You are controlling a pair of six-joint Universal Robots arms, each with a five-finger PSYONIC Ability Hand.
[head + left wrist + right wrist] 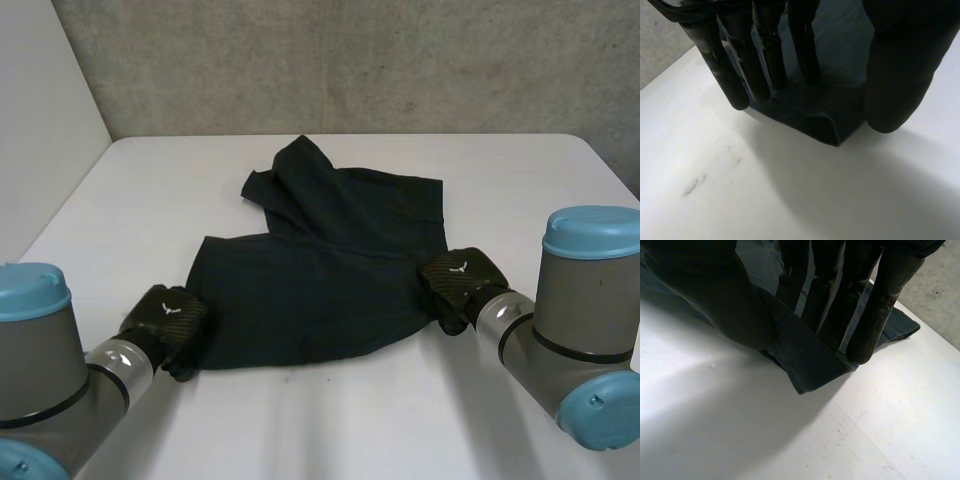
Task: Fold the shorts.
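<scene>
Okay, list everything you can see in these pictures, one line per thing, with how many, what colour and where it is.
shorts: one, dark, spread rumpled in the middle of the table, far part bunched up
table: one, white, under the shorts
wall: one, grey concrete, behind the table
panel: one, white, beside the table's far left corner
left arm: one, grey with light-blue cap, near left
right arm: one, grey with light-blue cap, near right
left robot hand: one, black, at the shorts' near left corner, cloth pinched between fingers and thumb
right robot hand: one, black, at the shorts' right corner, cloth pinched between fingers and thumb
</scene>
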